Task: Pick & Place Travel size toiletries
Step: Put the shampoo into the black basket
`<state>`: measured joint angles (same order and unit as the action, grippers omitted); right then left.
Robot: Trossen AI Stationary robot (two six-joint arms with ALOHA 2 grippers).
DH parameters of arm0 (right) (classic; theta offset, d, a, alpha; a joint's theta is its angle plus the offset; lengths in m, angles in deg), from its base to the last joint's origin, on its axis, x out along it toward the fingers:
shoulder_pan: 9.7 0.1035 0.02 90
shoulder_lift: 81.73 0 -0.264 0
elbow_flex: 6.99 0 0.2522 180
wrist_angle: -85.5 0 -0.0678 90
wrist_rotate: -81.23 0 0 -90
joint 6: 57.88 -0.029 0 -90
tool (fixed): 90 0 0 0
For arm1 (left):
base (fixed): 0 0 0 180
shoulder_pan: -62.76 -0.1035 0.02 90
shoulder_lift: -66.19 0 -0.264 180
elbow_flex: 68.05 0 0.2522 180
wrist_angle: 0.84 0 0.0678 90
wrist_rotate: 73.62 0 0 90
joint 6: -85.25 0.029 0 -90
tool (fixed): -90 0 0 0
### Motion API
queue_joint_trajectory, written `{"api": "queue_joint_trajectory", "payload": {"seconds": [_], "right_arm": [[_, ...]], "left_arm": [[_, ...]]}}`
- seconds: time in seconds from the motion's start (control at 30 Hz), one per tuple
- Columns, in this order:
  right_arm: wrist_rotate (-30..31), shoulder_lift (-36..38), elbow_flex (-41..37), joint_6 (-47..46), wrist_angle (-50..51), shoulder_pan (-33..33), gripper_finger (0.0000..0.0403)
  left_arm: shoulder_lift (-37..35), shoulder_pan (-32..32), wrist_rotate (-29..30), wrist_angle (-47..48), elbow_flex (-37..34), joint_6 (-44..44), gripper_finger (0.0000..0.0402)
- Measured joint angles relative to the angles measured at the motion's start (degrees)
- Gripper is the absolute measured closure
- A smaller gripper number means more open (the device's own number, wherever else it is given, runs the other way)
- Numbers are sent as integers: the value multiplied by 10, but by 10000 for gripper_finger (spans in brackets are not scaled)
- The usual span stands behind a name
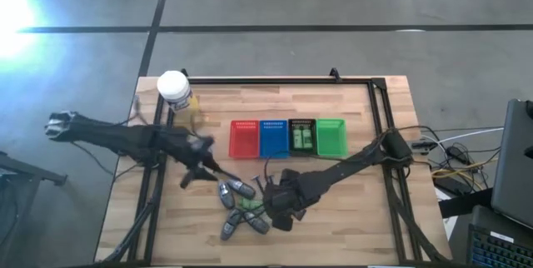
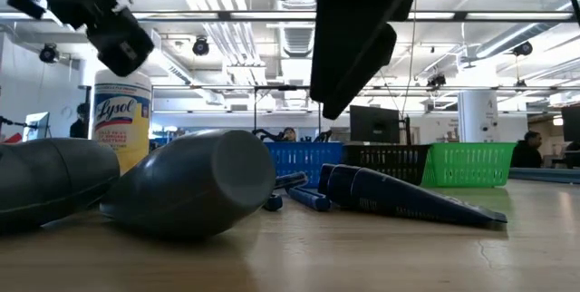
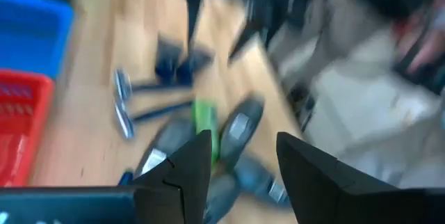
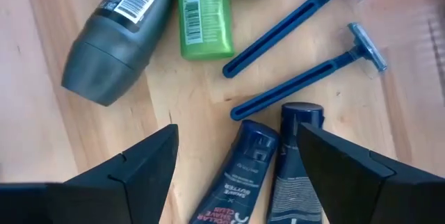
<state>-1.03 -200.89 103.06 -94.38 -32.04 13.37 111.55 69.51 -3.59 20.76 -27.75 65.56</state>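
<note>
The travel size toiletries lie in a pile on the wooden table point(image 1: 350, 218) near its front edge: grey oval tubes point(image 4: 115, 33), a green tube point(image 4: 203, 12), two blue razors point(image 4: 295, 26) and two dark blue tubes point(image 4: 240, 182). My right gripper point(image 4: 237, 130) hangs open just above the two dark blue tubes, pointing steeply down, at the right of the pile point(image 1: 279, 205). My left gripper point(image 3: 243, 144) is open with nothing between its fingers. It is raised at the pile's far left point(image 1: 198, 171).
Red point(image 1: 244, 137), blue point(image 1: 273, 137), black point(image 1: 301, 137) and green point(image 1: 331, 137) baskets stand in a row behind the pile. A white-capped yellow jar point(image 1: 173, 89) stands at the far left corner. A black frame point(image 1: 275, 81) runs along the table's edges.
</note>
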Motion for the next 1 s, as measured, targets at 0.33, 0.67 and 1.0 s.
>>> {"api": "queue_joint_trajectory", "payload": {"seconds": [0.33,0.67,1.0], "right_arm": [[78,26,-47,-17,-26,18,132],[145,86,-98,-68,35,32,118],[212,186,-208,-197,16,54,102]], "left_arm": [[193,63,80,3,89,141,234],[365,87,101,-12,188,210,234],[497,108,140,-9,287,224,234]]}}
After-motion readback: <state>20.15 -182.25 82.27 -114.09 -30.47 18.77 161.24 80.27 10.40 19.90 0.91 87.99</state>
